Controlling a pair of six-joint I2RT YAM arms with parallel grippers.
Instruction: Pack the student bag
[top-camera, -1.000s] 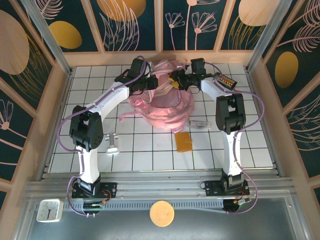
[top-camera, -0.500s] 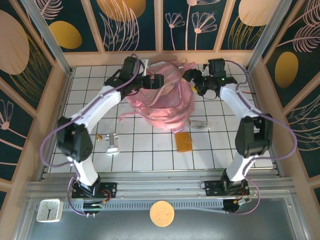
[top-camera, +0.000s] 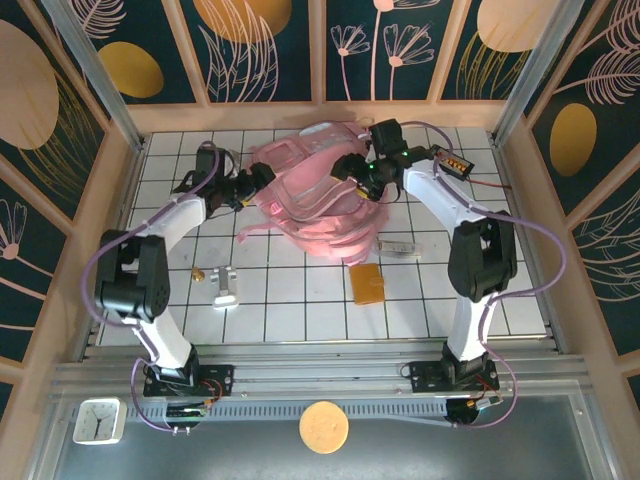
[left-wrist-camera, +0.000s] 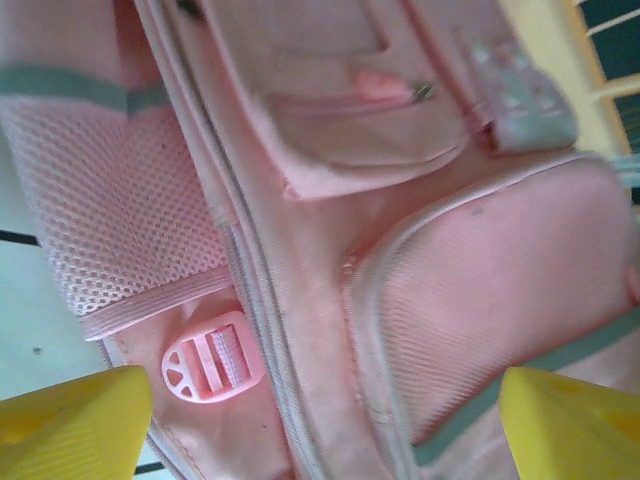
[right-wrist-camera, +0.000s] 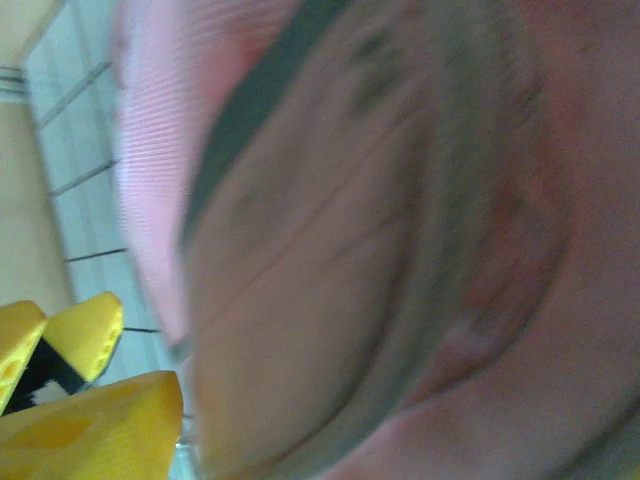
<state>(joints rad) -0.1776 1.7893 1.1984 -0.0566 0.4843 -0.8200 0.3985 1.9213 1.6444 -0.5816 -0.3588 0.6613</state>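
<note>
The student bag (top-camera: 320, 210) lies slumped at the far middle of the table (top-camera: 300, 315). My left claw (top-camera: 242, 188) sits at its left edge, fingers wide apart, framing a strap buckle (left-wrist-camera: 212, 357) and gripping nothing. I judge it's lined up to pinch fabric. My right claw (top-camera: 352, 172) hovers over the bag's far right. It's wide apart, though its view is blurred.

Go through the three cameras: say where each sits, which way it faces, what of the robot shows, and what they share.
Top external: above and behind the bases, looking down at the table; both arms reach toward the student bag.
Left wrist: faces the bag's pockets up close; yellow left fingers in both bottom corners.
Right wrist: close on blurred bag fabric; yellow right fingers bottom left.
Shared: the bag.
</note>
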